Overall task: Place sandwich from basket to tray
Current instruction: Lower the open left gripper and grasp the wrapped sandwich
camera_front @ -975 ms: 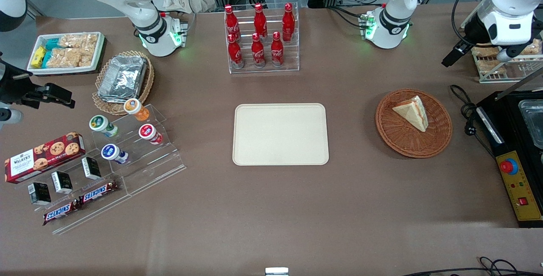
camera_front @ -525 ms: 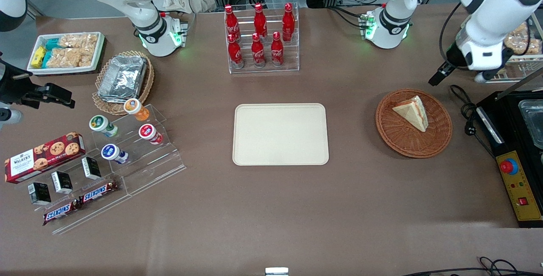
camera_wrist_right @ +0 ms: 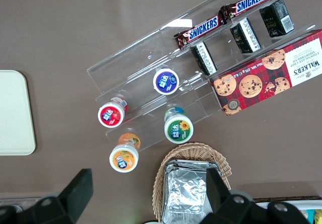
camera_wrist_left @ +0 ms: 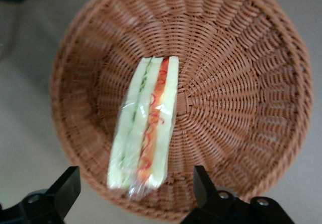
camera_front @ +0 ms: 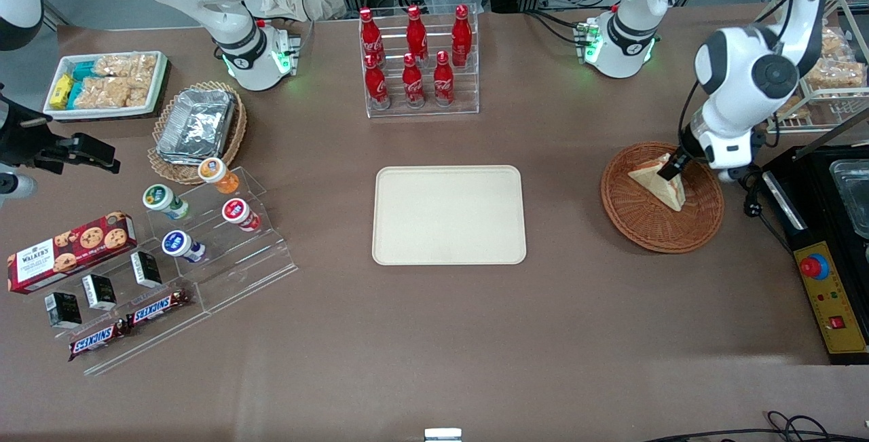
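Sandwich (camera_wrist_left: 147, 125) lies in basket (camera_wrist_left: 241, 73), on edge, filling line up, not yet gripped or lifted. Hand (camera_wrist_left: 132, 194) hovers above basket, over sandwich, fingers (camera_wrist_left: 65, 188) spread wide, one on each side of wedge, no contact visible. Tray (camera_front: 449, 214) bare at tabletop (camera_front: 434, 333) middle, well apart from basket toward parked arm's end. Judgement: task at approach stage; nothing delivered. Left to do: descend, close on wedge, lift, carry to tray, release.
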You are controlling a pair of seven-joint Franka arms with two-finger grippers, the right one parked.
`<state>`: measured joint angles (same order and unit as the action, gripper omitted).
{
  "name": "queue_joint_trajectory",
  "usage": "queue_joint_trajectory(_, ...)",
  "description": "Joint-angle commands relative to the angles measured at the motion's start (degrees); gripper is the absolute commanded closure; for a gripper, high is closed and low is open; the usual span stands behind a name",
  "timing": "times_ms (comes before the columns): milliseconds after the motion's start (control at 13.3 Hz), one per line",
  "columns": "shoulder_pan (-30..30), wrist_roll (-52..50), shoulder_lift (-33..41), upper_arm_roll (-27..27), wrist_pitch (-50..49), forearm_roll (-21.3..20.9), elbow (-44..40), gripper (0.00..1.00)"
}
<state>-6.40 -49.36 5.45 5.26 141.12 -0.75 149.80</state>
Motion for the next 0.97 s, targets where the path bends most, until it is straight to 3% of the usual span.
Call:
queue_joint_trajectory(0,-0.11,-1.62,-4.91,0.45,7.65,-0.48,1.20,0.00)
queue_joint_trajectory(225,-0.11,-1.53,-7.21,0.37,10.14,-0.57,1.64,0.00)
queue_joint_trajectory(300,-0.11,-1.45,-7.21,0.37,10.14,-0.57,1.55,0.15)
queue_joint_trajectory(450,-0.19,-1.10,-7.21,0.37,10.13,-0.66,1.55,0.83)
queue_joint_trajectory(525,-0.19,-0.92,-7.21,0.37,10.14,-0.66,1.46,1.00)
queue_joint_trajectory(750,-0.28,-0.48,-6.43,0.28,9.53,-0.66,1.02,1.00)
queue_joint_trajectory(900,-0.20,0.74,-1.35,0.37,3.76,-1.53,-0.46,1.00)
